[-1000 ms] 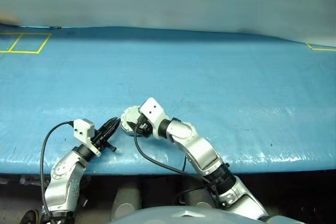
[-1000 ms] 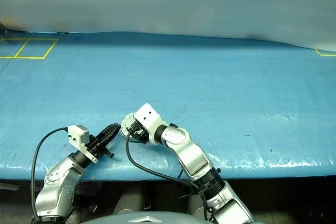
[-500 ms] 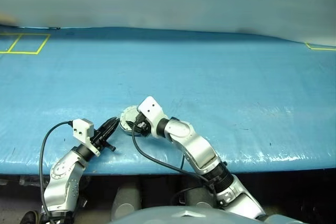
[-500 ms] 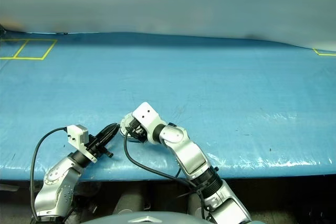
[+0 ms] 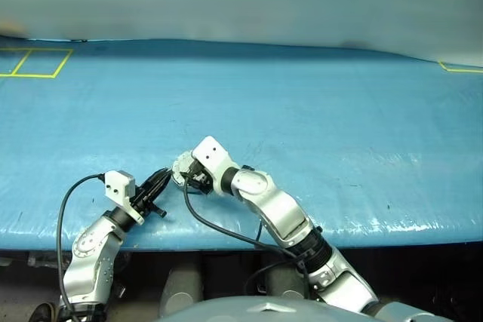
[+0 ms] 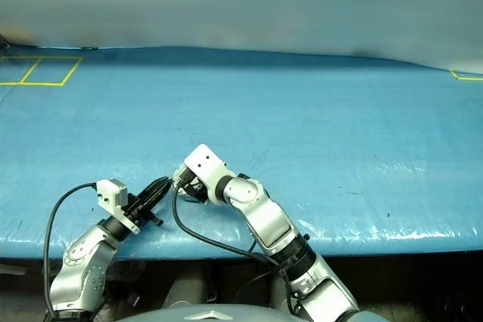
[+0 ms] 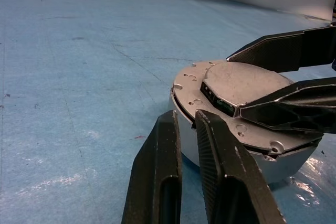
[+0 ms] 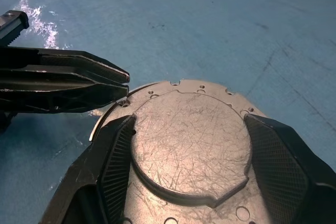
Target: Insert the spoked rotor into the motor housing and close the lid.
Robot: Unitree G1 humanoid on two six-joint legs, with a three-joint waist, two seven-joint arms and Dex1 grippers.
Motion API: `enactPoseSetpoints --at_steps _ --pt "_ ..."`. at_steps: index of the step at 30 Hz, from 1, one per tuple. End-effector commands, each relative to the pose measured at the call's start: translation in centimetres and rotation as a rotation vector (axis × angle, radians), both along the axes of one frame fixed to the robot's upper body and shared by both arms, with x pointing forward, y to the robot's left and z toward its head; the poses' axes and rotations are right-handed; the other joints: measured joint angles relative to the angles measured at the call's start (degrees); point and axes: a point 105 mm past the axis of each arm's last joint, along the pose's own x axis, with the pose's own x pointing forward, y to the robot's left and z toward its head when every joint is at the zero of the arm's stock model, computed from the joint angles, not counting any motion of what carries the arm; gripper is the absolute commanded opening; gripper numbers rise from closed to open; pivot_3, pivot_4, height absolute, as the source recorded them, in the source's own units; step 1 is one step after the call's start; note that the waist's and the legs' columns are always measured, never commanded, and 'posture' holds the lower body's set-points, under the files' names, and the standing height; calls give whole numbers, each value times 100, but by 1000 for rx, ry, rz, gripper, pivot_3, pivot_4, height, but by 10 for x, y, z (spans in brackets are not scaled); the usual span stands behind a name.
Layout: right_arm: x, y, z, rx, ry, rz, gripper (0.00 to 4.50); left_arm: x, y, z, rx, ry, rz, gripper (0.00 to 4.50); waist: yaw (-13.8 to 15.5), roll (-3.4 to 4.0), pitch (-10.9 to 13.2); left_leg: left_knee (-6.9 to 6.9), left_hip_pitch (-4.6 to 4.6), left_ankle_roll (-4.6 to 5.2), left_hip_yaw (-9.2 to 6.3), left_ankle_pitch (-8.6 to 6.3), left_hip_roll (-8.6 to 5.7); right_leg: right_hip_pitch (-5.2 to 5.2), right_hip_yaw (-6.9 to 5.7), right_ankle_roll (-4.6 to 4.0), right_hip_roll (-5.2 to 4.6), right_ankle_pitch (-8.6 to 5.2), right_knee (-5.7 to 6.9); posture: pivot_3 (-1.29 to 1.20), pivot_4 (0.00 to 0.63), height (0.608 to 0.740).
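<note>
Down near the front edge of the blue tabletop (image 5: 317, 111) sits the motor housing (image 7: 231, 148), a round silver case. Its lid (image 8: 191, 140) lies flat on top, plain grey side up, with a raised round part in the middle and small holes around its rim. A thin dark gap shows between the lid and the case on one side, so I cannot tell if it is shut all the way. The right tool (image 8: 191, 177) reaches over the lid from the right, at a low slant, with its two black fingers (image 8: 118, 161) spread wide, one on each side of the raised round part. They sit right at the lid, but it is hard to see if they squeeze it. The left tool (image 7: 189, 124) points in from the side, low and level, with its two fingers almost together and nothing between them. Its tips touch the side of the case, or are just beside it. No words or labels can be read on the lid or the case; a small dark slot shows on top, but nothing in it can be made out. Yellow lines (image 5: 34, 62) make a box shape on the far left corner of the tabletop, and another yellow mark (image 5: 460, 68) shows at the far right.
</note>
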Motion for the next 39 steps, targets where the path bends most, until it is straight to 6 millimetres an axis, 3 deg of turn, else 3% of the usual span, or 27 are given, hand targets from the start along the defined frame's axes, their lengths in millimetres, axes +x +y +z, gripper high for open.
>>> enactPoseSetpoints --at_steps 1,10,17,23,27,39 --pt "14 -20 -11 -80 -19 -58 3011 0 1 4 12 -16 -2 557 9 1 1 0 0 0 1 0 -1 0 -2 0 -3 0 0 0 150 740" --pt "25 -27 5 2 7 -115 3011 -3 5 -7 62 23 2 557 32 1 1 -2 -17 2 0 1 -15 -11 -13 0 -8 1 -5 0 150 740" --pt "18 -22 7 18 9 -82 3011 2 2 -32 192 121 -8 557 36 16 -1 -3 -13 1 -1 0 -18 -10 -16 0 -7 0 -4 0 150 740" --pt "5 -15 14 56 8 10 3011 25 -5 -28 121 98 64 557 84 24 -4 -1 -10 2 -3 1 -19 -2 -21 1 -13 0 -2 0 150 740" --pt "-2 -11 15 64 5 45 3011 31 -23 -29 79 106 -9 557 80 24 -4 -2 -10 19 -6 11 -40 -1 -23 1 -8 0 -2 0 150 740" --pt "-3 -7 16 101 50 21 3011 17 -49 -25 -37 140 -181 557 71 23 -4 -3 -12 29 -5 15 -41 -1 -21 1 -10 0 -8 0 150 740"
